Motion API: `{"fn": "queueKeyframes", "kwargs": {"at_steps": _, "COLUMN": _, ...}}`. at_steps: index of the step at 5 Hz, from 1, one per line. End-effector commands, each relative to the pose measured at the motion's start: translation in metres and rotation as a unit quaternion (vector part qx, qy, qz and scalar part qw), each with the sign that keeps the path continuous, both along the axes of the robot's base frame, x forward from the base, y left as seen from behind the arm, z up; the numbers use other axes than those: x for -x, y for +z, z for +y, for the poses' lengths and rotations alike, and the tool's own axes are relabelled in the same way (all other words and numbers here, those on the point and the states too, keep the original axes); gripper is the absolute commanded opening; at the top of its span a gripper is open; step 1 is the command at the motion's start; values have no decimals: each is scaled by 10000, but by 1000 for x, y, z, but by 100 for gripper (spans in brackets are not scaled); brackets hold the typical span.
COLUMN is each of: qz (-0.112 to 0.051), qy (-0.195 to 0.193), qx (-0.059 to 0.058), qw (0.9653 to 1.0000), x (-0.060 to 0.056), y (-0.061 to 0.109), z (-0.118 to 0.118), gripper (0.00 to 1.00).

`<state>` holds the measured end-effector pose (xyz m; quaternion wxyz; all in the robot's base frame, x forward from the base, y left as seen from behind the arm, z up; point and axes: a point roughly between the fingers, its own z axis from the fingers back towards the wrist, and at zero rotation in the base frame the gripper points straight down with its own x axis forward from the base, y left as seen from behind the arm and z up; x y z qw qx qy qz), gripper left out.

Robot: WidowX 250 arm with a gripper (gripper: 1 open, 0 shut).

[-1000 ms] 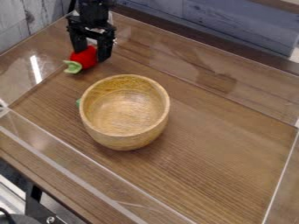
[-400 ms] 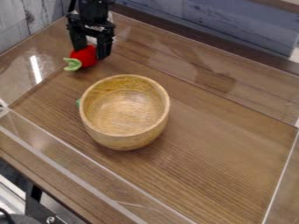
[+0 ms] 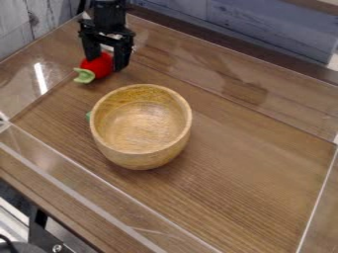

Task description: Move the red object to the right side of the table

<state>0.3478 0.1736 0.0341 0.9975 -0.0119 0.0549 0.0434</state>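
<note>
The red object [image 3: 94, 67], a small strawberry-like toy with a green leafy end, lies on the table [image 3: 251, 138] at the far left. My black gripper [image 3: 106, 61] points straight down over it, open, with its fingers straddling the toy's upper right part. Whether the fingers touch the toy I cannot tell. The toy's left side and green end stick out to the left of the fingers.
A large wooden bowl [image 3: 140, 124] stands just in front of the gripper, left of centre. A small green piece [image 3: 90, 116] peeks out at the bowl's left rim. Low clear acrylic walls [image 3: 314, 212] edge the tabletop.
</note>
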Motion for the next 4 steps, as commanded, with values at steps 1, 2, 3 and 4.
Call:
{"fn": "queueKeyframes", "kwargs": {"at_steps": 1, "qz": -196, "qy": 55, "qx": -57, "qw": 9998, "x": -14, "y": 11, "z": -7, "gripper": 100}}
{"fn": "queueKeyframes", "kwargs": {"at_steps": 2, "qz": -75, "qy": -23, "qx": -69, "qw": 9999, "x": -12, "y": -1, "z": -9, "gripper": 0}}
{"fn": "queueKeyframes", "kwargs": {"at_steps": 3, "qz": -153, "qy": -152, "qx": -82, "qw": 9997, "x": -13, "y": 9, "z": -22, "gripper": 0}}
{"fn": "queueKeyframes", "kwargs": {"at_steps": 4, "qz": -396, "qy": -513, "qx": -108, "qw": 9978, "x": -17, "y": 26, "z": -55, "gripper": 0}}
